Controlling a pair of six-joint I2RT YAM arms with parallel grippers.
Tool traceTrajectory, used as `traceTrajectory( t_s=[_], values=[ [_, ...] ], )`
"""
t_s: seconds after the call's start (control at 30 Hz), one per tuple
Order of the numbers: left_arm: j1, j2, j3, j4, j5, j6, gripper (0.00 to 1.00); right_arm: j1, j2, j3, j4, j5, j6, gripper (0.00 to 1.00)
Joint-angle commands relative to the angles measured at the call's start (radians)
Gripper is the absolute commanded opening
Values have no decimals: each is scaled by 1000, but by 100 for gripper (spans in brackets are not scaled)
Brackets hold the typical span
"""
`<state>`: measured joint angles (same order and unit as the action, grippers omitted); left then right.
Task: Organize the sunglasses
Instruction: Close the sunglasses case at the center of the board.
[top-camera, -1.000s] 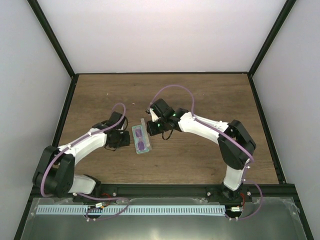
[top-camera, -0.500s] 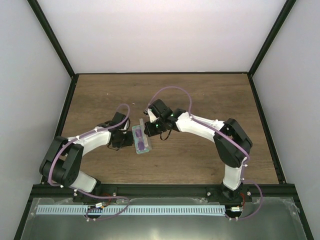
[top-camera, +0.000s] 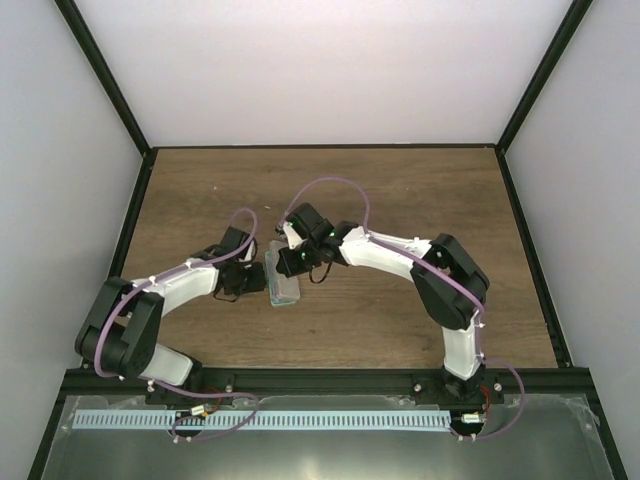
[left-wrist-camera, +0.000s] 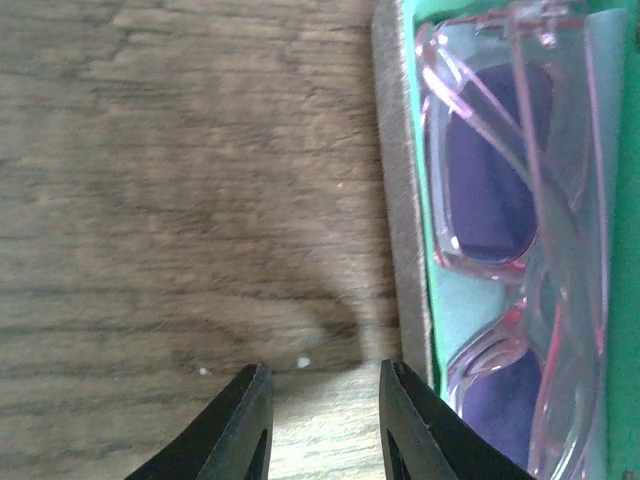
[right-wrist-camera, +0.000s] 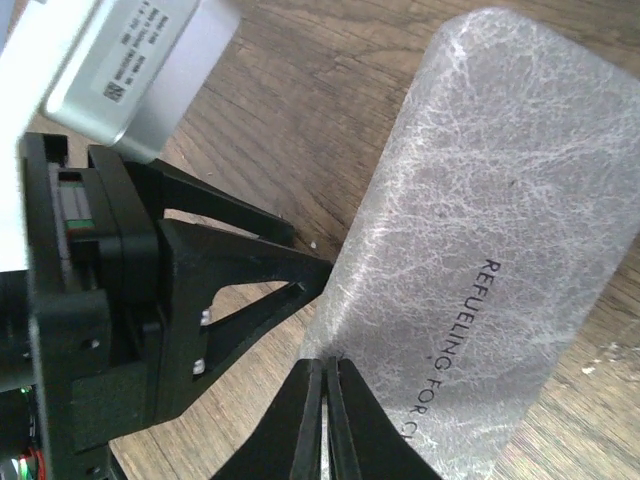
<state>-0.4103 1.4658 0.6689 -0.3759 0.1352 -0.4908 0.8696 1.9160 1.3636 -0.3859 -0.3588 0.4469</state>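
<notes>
The sunglasses (left-wrist-camera: 500, 200) lie folded inside the open case (left-wrist-camera: 398, 200), lenses up on its green lining, near the middle of the surface (left-wrist-camera: 180, 200). The step in hand appears to be shutting the case. In the right wrist view the grey lid (right-wrist-camera: 500, 220) fills the picture from the outside, and the right gripper (right-wrist-camera: 325, 400) has its fingers pressed together with nothing between them, tips at the lid's lower edge. The lid is judged not yet down, since the left wrist view looks straight in at the glasses.

The left gripper (left-wrist-camera: 322, 425) sits low on the surface just beside the case's long grey rim, fingers a narrow gap apart and holding nothing. Whether its nearer finger touches the rim cannot be told. The glasses are just past that rim, apart from both grippers.

The next move probably calls for the right gripper to push the lid down until it meets the base. The left gripper would brace the rim so the case does not slide, and the slim temples must stay inside the rim.
</notes>
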Motion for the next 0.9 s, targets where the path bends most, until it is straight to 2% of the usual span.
traceTrajectory(
  t_s=[0.0, 0.23, 0.37, 0.43, 0.53, 0.6, 0.67, 0.7, 0.87],
  values=[
    [14, -22, -29, -113, -23, -1, 33, 19, 63, 20, -36, -10, 4, 4],
    [30, -88, 29, -173, -29, -2, 39, 17, 70, 24, -39, 11, 4, 7],
    [32, -127, 48, -163, -42, -2, 56, 17, -1, 5, -29, 107, 14, 9],
    [32, -155, 61, -150, -47, 0, 69, 17, -63, -14, -18, 190, 5, 19],
    [33, -193, 89, -131, -62, 6, 91, 11, -154, -35, -22, 313, -24, 42],
    [32, -216, 115, -126, -101, 12, 100, -4, -196, -42, -40, 366, -30, 75],
    [33, -256, 131, -107, -156, 25, 100, -32, -242, -57, -53, 406, -18, 95],
    [33, -280, 135, -88, -184, 34, 100, -49, -271, -76, -50, 413, -10, 99],
    [33, -374, 138, 10, -301, 60, 100, -197, -435, -221, 4, 432, 4, 100]
  ],
)
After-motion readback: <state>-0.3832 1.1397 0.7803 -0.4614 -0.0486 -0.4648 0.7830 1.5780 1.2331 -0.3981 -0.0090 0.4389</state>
